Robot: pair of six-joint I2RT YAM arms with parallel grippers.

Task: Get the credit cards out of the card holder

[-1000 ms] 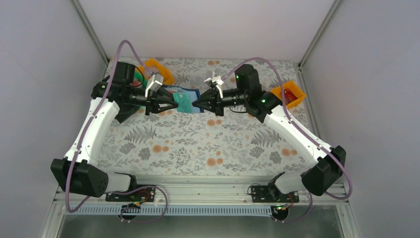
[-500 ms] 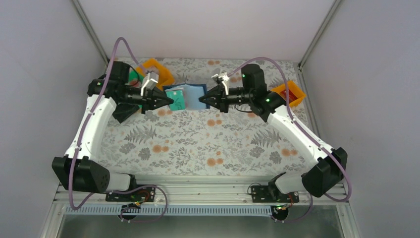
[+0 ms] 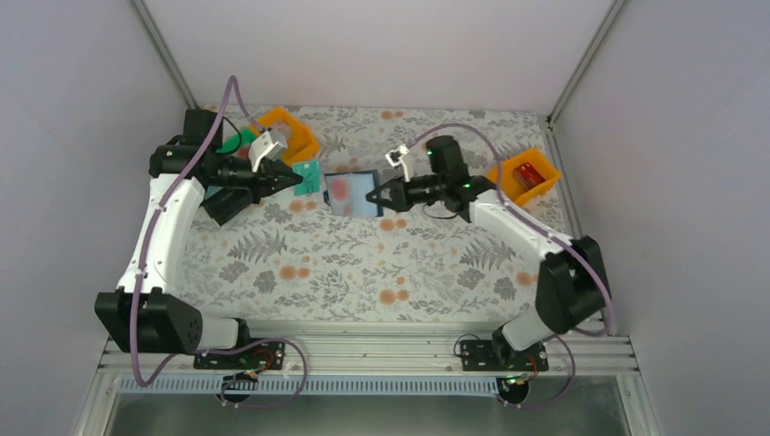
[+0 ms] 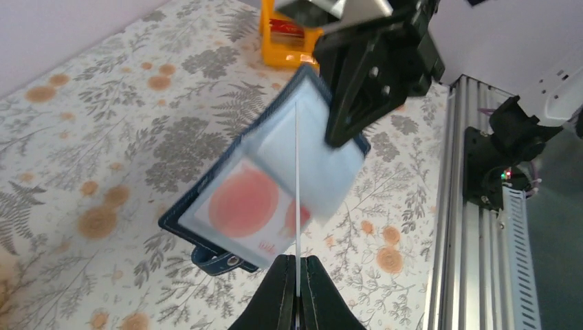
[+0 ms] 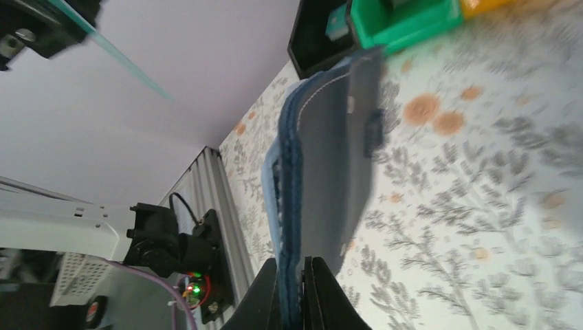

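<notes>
My left gripper (image 3: 296, 179) is shut on a thin teal credit card (image 3: 310, 178), held clear of the holder; in the left wrist view the card (image 4: 298, 172) stands edge-on between my fingertips (image 4: 298, 267). My right gripper (image 3: 376, 195) is shut on the edge of the open navy card holder (image 3: 356, 193) and holds it above the table. A pale card with a reddish blotch (image 4: 242, 203) still sits in its light blue pocket. In the right wrist view the holder (image 5: 330, 179) rises from my right gripper (image 5: 296, 269), and the teal card (image 5: 113, 51) shows at upper left.
An orange bin (image 3: 292, 133), a green bin (image 3: 234, 142) and a black bin (image 3: 227, 202) stand at the far left behind the left arm. Another orange bin (image 3: 528, 176) with a red item stands at the far right. The floral table (image 3: 363, 263) lies below.
The left gripper has drawn the teal card leftward out of the holder and away from it. The right gripper has tilted the holder, showing the blotched card.
</notes>
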